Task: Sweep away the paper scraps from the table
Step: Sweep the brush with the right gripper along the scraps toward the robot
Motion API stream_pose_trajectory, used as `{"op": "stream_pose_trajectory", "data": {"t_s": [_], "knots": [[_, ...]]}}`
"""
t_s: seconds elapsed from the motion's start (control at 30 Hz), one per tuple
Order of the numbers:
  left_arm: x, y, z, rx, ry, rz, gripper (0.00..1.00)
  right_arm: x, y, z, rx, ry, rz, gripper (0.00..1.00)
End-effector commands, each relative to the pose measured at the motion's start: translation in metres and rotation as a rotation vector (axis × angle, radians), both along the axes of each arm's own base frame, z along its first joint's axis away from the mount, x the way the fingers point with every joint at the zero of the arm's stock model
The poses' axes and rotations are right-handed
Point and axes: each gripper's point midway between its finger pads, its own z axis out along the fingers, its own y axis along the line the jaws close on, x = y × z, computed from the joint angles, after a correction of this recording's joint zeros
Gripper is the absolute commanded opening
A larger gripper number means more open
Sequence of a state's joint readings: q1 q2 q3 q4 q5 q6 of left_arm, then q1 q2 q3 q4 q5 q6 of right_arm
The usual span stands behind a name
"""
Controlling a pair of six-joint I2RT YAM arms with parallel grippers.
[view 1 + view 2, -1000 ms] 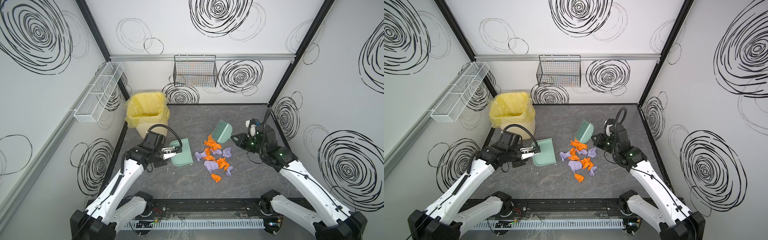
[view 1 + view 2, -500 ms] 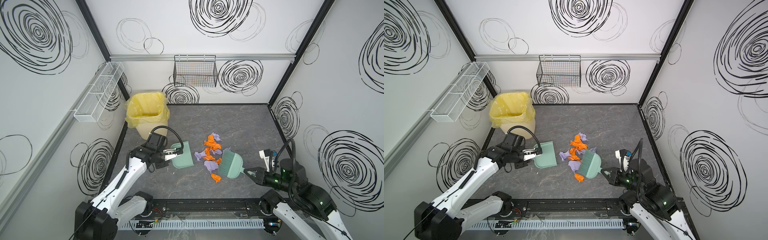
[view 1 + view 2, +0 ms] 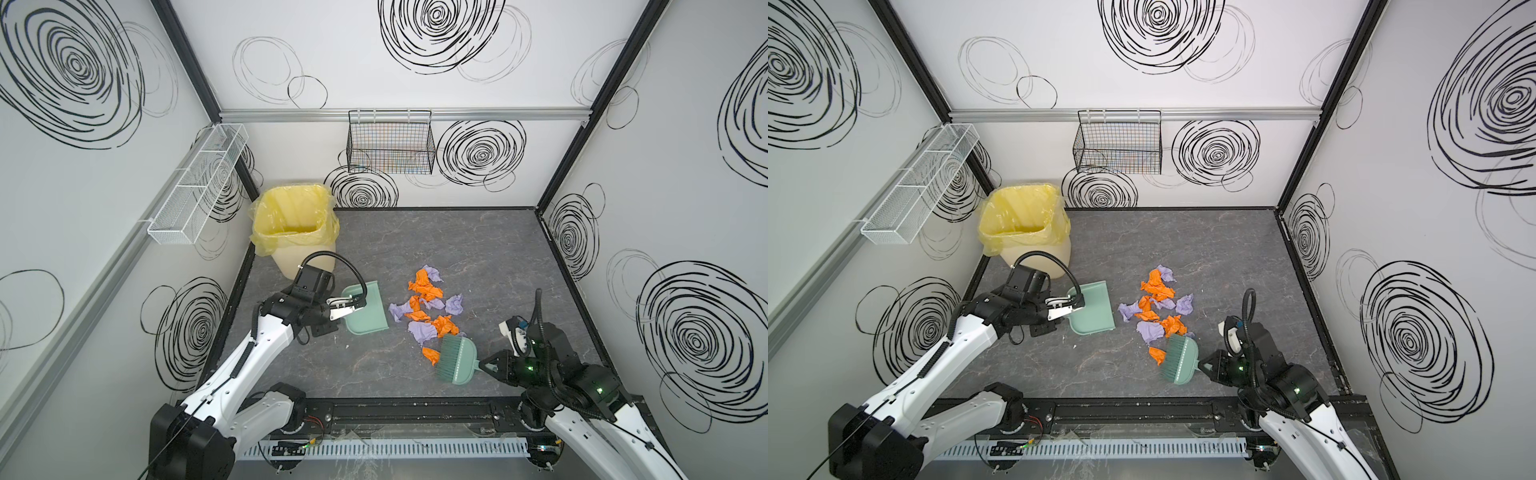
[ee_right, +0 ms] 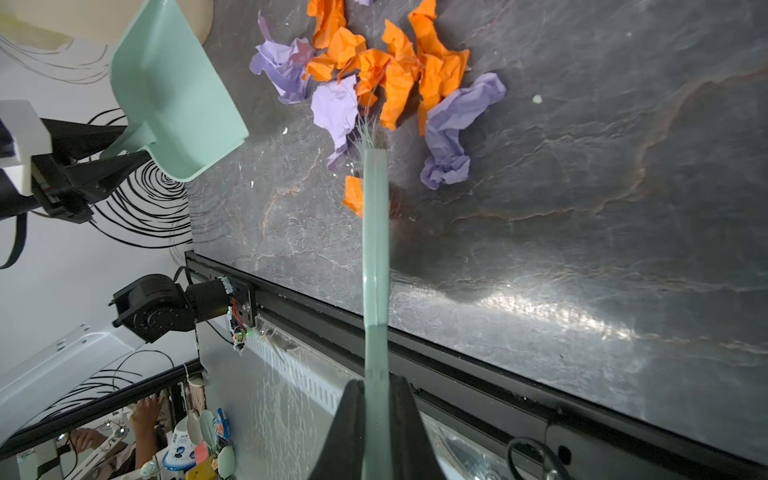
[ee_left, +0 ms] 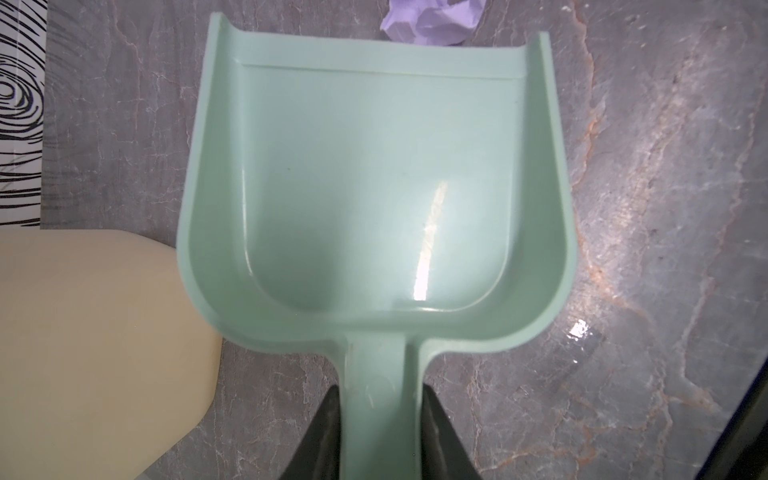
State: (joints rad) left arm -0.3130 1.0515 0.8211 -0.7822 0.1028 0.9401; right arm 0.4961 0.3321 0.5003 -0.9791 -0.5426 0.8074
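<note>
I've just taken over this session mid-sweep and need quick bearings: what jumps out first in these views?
The bright orange and lavender paper scraps heaped in the middle of the dark grey table stand out most. Left of the pile, the left fingers grip an empty mint-green dustpan by its handle; at its near edge, the right fingers clamp a matching brush. A yellow-lined bin stands in the far left corner.

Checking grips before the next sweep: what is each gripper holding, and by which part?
The left gripper holds the dustpan by its handle; the right gripper holds the brush by its handle.
</note>
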Motion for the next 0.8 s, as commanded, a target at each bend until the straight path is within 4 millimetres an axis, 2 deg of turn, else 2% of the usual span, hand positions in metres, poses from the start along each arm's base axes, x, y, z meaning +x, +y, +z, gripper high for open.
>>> {"op": "stream_pose_trajectory", "data": {"t_s": [0.0, 0.3, 0.53, 0.77], "knots": [[0.005, -0.001, 0.000, -0.016, -0.021, 0.013, 0.00, 0.021, 0.003, 0.001, 0.001, -0.065, -0.035, 0.00], [0.006, -0.003, -0.009, -0.028, -0.004, 0.013, 0.00, 0.059, 0.017, 0.006, 0.043, -0.142, -0.095, 0.00], [0.004, 0.001, -0.014, -0.021, 0.005, 0.017, 0.00, 0.087, 0.025, 0.031, 0.031, -0.215, -0.096, 0.00], [0.000, 0.007, -0.019, -0.021, 0.016, 0.025, 0.00, 0.092, 0.018, 0.055, -0.049, -0.244, -0.084, 0.00]]}}
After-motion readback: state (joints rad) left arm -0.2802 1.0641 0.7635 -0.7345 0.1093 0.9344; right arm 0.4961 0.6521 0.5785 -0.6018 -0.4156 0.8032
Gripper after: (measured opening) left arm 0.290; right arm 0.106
